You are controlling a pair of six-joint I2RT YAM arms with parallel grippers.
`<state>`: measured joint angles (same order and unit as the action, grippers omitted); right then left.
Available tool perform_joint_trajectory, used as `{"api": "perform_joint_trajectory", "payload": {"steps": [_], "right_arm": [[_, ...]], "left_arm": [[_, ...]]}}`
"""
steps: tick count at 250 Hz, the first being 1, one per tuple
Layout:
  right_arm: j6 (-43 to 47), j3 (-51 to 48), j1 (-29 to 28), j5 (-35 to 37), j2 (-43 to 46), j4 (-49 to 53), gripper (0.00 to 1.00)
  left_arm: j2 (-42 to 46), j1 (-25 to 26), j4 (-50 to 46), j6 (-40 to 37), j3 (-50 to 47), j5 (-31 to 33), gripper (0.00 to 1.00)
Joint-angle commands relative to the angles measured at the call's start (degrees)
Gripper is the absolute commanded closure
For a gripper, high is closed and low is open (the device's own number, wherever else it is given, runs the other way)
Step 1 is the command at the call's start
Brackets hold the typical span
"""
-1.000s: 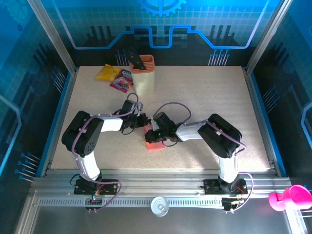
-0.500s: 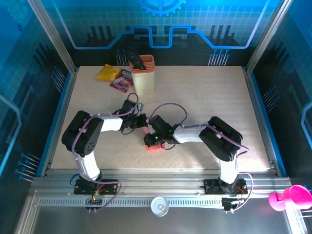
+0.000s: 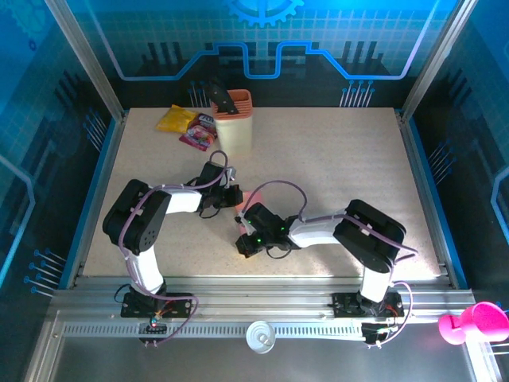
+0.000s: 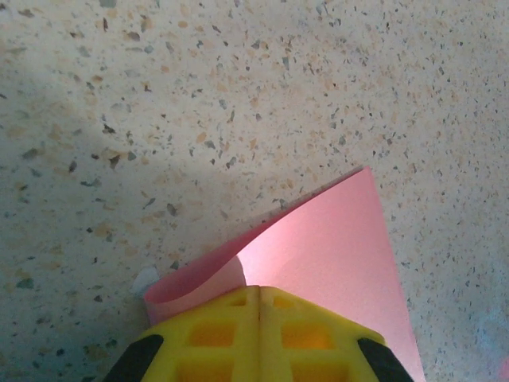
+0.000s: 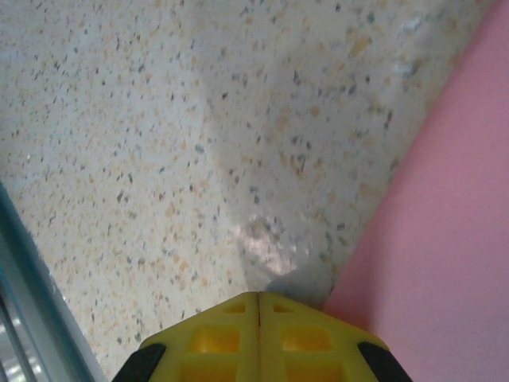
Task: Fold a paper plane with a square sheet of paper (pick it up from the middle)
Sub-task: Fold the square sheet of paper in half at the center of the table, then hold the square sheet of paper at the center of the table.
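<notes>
The square sheet of paper (image 4: 334, 247) lies pink-red on the speckled worktop (image 3: 334, 159), near its middle and between the two arms. In the left wrist view one layer curls up off the surface and runs in under the left hand (image 4: 258, 290). That hand's yellow fingers (image 4: 215, 330) are closed tight together at the sheet, though I cannot tell whether paper is nipped between them. The right hand (image 5: 258, 296) is closed too, its tips low over bare worktop, with the paper's straight edge running just beside them on the right. Well apart, at the back of the worktop, left of the middle, a yellow packet (image 3: 176, 119) and a purple-pink packet (image 3: 199, 132) lie beside a pale upright holder (image 3: 235, 127).
</notes>
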<state>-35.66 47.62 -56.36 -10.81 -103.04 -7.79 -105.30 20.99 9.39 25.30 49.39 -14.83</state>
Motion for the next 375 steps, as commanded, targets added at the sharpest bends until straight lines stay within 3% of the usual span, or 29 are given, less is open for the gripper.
{"api": "perform_joint_trajectory", "payload": {"steps": [1,65,119,198,285,375], "right_arm": [[-3.03,-5.72,-1.92,-3.88,0.76,3.66,1.0],[-5.82,-13.59,1.56,-5.84,10.59,1.08,1.0],[-2.83,-7.35,6.03,-5.56,18.05,8.69,1.0],[-3.57,2.5,6.61,-7.26,7.15,4.66,1.0],[-6.33,-1.55,7.83,-7.27,-1.45,-2.88,1.0],[-8.02,-4.51,7.91,-7.73,-2.33,-5.14,1.0]], "left_arm": [[-3.16,-0.06,-4.74,-1.4,-0.5,4.16,1.0],[-2.33,-0.02,-4.56,-1.26,-0.47,3.52,1.0],[-1.37,-0.02,-4.28,-0.86,-0.7,2.94,1.0],[-0.53,-0.08,-4.59,-0.45,-0.62,2.52,1.0],[1.38,0.01,-4.92,0.43,0.0,1.09,1.0],[13.0,1.32,1.07,12.33,-5.8,-3.98,0.94]]}}
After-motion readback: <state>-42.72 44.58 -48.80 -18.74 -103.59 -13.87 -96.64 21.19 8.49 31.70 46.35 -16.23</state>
